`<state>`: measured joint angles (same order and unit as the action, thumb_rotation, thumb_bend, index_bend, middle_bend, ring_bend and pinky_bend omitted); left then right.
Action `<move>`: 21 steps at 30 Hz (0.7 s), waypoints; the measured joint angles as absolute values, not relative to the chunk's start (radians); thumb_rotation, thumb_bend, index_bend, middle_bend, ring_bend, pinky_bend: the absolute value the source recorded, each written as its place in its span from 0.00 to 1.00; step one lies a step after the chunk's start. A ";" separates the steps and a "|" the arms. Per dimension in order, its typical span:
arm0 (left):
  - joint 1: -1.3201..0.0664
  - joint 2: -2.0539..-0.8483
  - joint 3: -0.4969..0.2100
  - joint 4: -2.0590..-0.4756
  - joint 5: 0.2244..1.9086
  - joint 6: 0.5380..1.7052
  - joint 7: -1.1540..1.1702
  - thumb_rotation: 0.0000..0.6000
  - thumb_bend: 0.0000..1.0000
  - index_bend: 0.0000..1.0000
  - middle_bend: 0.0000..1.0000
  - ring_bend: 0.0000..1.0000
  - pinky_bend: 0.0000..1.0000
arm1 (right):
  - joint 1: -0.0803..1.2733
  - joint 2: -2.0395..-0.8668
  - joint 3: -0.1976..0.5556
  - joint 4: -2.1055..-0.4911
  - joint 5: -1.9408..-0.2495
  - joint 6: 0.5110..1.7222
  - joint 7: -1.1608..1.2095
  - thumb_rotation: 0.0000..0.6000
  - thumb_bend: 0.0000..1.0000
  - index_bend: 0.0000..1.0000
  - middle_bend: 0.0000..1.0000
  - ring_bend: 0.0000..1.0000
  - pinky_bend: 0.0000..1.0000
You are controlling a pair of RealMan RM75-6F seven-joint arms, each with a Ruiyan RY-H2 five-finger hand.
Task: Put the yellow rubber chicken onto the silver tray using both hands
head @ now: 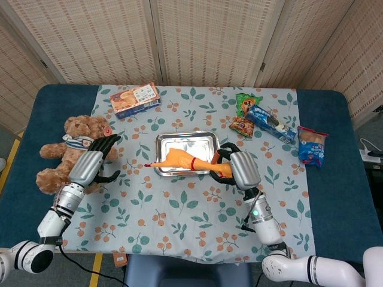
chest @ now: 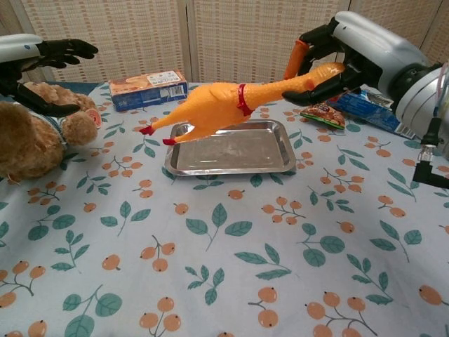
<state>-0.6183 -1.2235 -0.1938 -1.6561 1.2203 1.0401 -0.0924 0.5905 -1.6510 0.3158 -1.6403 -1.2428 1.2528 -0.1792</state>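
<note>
Right hand (chest: pixel 330 60): I grip the rubber chicken (chest: pixel 224 102) above the silver tray (chest: pixel 231 165)
Left hand (chest: pixel 52 60): spread, holding nothing

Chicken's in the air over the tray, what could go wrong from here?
1. Only the right robot hand holds the yellow rubber chicken, by its head end; the long body hangs out unsupported and could swing or slip.
2. The left robot hand is open beside the teddy bear, far from the chicken.
3. The chicken's feet sit near the silver tray edge, so it may land half off.
</note>
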 measured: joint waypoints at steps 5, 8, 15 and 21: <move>-0.583 -1.212 -0.168 -1.617 1.290 1.068 -0.171 1.00 0.33 0.00 0.00 0.00 0.00 | 0.608 -1.705 0.329 -1.480 -1.250 1.252 -0.105 1.00 0.39 0.93 0.61 0.79 0.90; -0.574 -1.212 -0.150 -1.589 1.342 1.079 -0.196 1.00 0.33 0.00 0.00 0.00 0.00 | 0.625 -1.752 0.333 -1.363 -1.250 1.237 -0.050 1.00 0.39 0.93 0.61 0.79 0.90; -0.572 -1.231 -0.135 -1.565 1.391 1.094 -0.204 1.00 0.33 0.00 0.00 0.00 0.00 | 0.665 -1.866 0.335 -1.143 -1.267 1.210 0.093 1.00 0.39 0.93 0.62 0.80 0.90; -0.576 -1.242 -0.137 -1.556 1.381 1.086 -0.186 1.00 0.33 0.00 0.00 0.00 0.00 | 0.678 -1.935 0.335 -1.021 -1.309 1.245 0.236 1.00 0.40 0.93 0.62 0.80 0.90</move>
<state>-0.5760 -1.2421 -0.1372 -1.5561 1.3815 1.0855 -0.1863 0.6777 -1.9345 0.3348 -1.0213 -1.3089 1.2453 0.2357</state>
